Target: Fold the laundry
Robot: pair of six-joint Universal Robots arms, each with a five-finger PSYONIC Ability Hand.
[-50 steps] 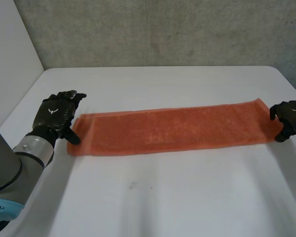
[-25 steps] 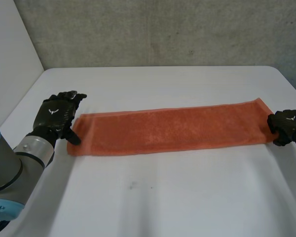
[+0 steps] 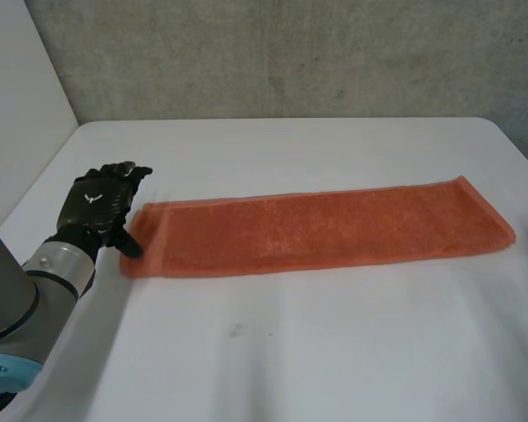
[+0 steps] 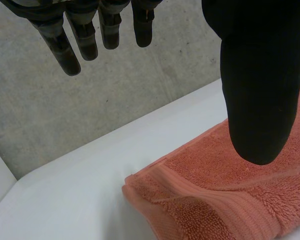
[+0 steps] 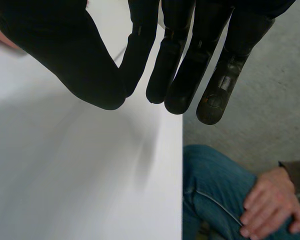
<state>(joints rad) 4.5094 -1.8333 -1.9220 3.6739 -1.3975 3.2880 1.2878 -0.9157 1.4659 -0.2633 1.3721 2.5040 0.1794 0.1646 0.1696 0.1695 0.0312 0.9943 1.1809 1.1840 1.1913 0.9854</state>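
White tabletop (image 3: 290,352) lies bare nearest. Beyond it, the black left hand (image 3: 97,204) sits at the left end of the long orange terry towel (image 3: 317,230), fingers loose and spread, thumb above the corner (gripping nothing). The black right hand (image 5: 180,75) hangs over the tabletop's edge, fingers curled nearly shut, empty. An end-to-end fold seems next: a hand must pinch an end.
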